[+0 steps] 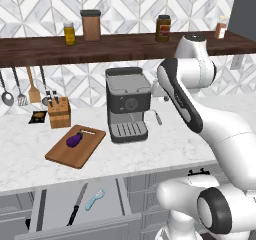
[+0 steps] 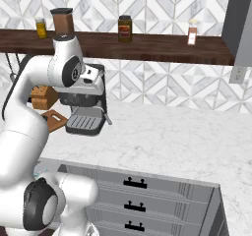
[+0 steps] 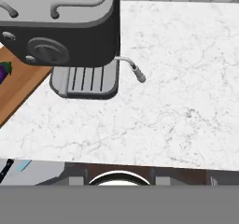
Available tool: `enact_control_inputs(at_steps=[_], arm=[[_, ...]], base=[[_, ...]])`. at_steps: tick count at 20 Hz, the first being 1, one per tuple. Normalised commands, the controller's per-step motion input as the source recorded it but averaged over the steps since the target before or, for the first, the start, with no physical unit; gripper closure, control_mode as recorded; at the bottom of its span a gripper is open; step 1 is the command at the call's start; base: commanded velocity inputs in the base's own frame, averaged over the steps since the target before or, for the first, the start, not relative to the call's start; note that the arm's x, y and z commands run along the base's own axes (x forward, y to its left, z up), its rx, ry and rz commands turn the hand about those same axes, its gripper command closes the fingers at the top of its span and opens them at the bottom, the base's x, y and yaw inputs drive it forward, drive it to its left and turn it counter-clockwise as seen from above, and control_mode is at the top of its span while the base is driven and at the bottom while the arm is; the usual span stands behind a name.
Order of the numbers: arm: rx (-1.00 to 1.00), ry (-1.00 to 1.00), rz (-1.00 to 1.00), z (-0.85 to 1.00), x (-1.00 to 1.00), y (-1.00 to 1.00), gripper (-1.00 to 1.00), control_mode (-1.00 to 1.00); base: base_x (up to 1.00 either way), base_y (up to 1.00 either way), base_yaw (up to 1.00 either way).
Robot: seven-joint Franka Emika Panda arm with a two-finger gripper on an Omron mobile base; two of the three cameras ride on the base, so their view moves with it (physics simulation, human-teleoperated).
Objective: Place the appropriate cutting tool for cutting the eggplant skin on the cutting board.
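You have the light blue peeler [image 1: 94,199] lying in the open drawer [image 1: 55,209] below the bench [image 1: 165,144], just right of the black-handled knife [image 1: 77,204]. Up on the bench, the cutting board [image 1: 70,151] sits left of the espresso machine [image 1: 126,104], with the eggplant [image 1: 75,139] resting on it. Whether your end effector is open or closed cannot be told.
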Motion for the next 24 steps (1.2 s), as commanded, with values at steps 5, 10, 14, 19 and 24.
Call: enact_control_inputs(at_steps=[5,10,14,19,24], arm=[[0.00,0.00,0.00,-0.15,-0.32,0.18,-1.00,-1.00],[0.00,0.00,0.00,-0.48,-0.72,0.94,-1.00,-1.00],[0.00,0.07,0.00,-0.57,-0.56,1.00,-1.00,-1.00],[0.07,0.11,0.00,-0.75,-0.46,1.00,-1.00,-1.00],[0.05,0.21,-0.05,-0.69,-0.14,1.00,-1.00,-1.00]], base=[[0.00,0.00,0.00],[0.00,0.00,0.00],[0.00,0.00,0.00],[0.00,0.00,0.00],[0.00,0.00,0.00]])
